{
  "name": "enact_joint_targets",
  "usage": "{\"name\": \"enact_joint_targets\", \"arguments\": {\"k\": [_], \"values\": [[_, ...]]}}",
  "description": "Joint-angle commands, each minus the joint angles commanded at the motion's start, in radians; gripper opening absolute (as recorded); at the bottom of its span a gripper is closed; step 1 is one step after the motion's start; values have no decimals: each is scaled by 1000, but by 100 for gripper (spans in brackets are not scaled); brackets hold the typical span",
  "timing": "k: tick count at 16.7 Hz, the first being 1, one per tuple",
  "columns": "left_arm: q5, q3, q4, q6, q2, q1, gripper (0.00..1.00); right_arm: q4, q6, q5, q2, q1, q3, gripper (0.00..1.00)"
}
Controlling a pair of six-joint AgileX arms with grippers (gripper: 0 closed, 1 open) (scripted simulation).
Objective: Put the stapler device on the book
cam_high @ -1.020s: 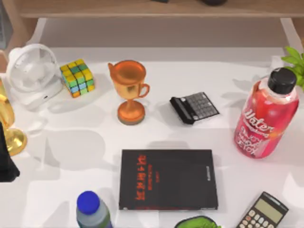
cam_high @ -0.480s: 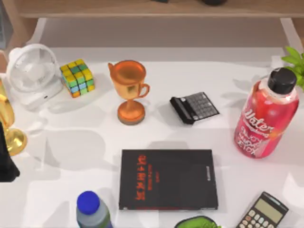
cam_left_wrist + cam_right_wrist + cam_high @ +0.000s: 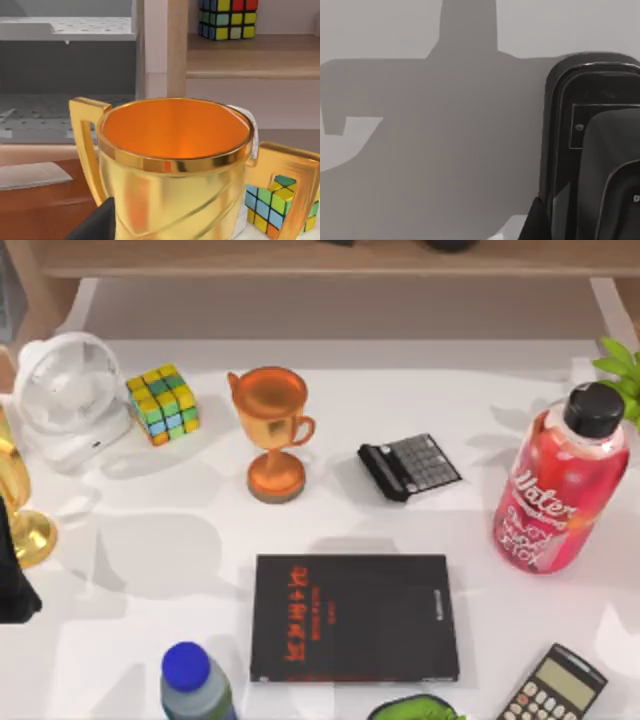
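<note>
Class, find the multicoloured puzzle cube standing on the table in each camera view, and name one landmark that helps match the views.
Top view: puzzle cube at back left, between the white fan and the orange trophy.
Left wrist view: cube low, behind the gold trophy's handle.
Right wrist view: a dark device on shadowed white table.
Shared landmark: gold trophy.
</note>
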Motion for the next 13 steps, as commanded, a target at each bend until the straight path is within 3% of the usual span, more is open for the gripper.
{"name": "enact_joint_targets", "arguments": {"k": [8, 13], "values": [[0, 0, 0, 0, 0, 0, 100, -5, 4, 1, -9, -5, 3, 0], [0, 0, 0, 0, 0, 0, 100, -50, 80, 28, -166, -2, -23, 0]]}}
